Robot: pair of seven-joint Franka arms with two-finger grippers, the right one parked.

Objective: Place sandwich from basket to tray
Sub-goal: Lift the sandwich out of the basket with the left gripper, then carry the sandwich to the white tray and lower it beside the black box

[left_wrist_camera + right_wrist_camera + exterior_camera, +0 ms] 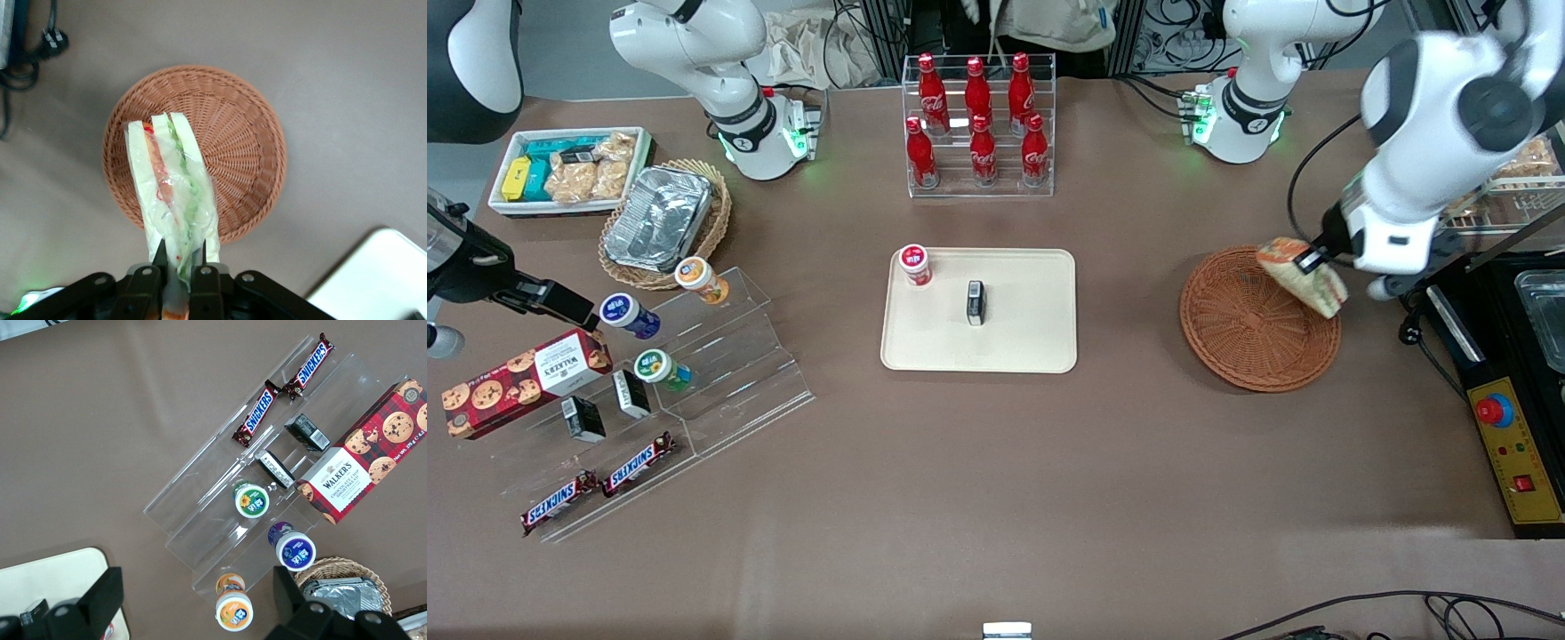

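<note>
Two Snickers bars lie nearest the front camera. Cream rectangular plastic tray carries a red-capped tub and a small black box (the tub near one corner, the box near the middle). Left gripper, above the round reddish-brown wicker basket, is clamped on the wrapped triangular sandwich.

A robotics lab staged as a snack shop: white robot arm bases bolted to a brown counter, cola bottles upper center, emergency-stop box lower right.

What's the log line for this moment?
phase: lift | gripper: shut on sandwich, above basket | basket: no other contents | tray: holds small cup and dark box, sandwich not yet placed
</note>
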